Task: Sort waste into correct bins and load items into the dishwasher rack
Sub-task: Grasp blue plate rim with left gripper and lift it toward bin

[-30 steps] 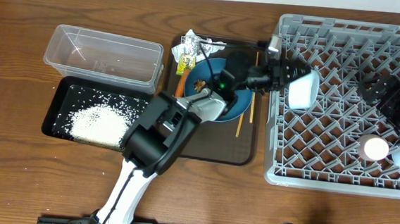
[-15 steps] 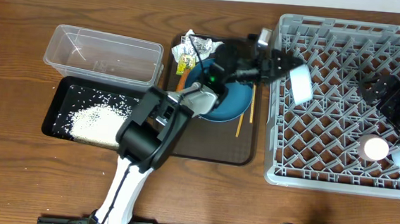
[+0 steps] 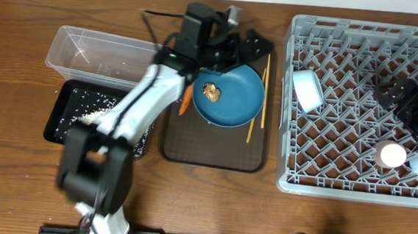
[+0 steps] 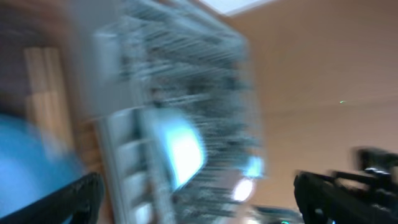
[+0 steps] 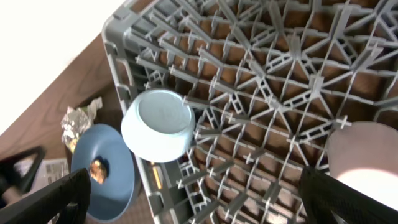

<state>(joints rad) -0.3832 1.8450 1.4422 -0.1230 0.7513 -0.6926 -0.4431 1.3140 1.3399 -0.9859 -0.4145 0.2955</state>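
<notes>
Now my left gripper [image 3: 254, 46], fingers spread and empty, hangs at the far rim of the large dark blue round dish [image 3: 229, 96]; the white bowl [image 3: 307, 89] lies tilted in the large grey plastic lattice rack [image 3: 362, 39]. I judge the crumpled white wrapper [image 5: 78, 118] next: descend vertically and pinch paper only, clear of the thin wooden chopsticks [image 3: 263, 91]. My right gripper [image 5: 196, 202] hovers spread and empty over the rack.

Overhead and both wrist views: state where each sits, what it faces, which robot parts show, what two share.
Overhead: above the table, looking down; left arm and right arm show.
Left wrist: on the left arm, blurred, facing the rack; left claw fingers show.
Right wrist: over the rack, looking down; right claw fingers at bottom corners.
Shared: white bowl, overhead and right wrist.
</notes>
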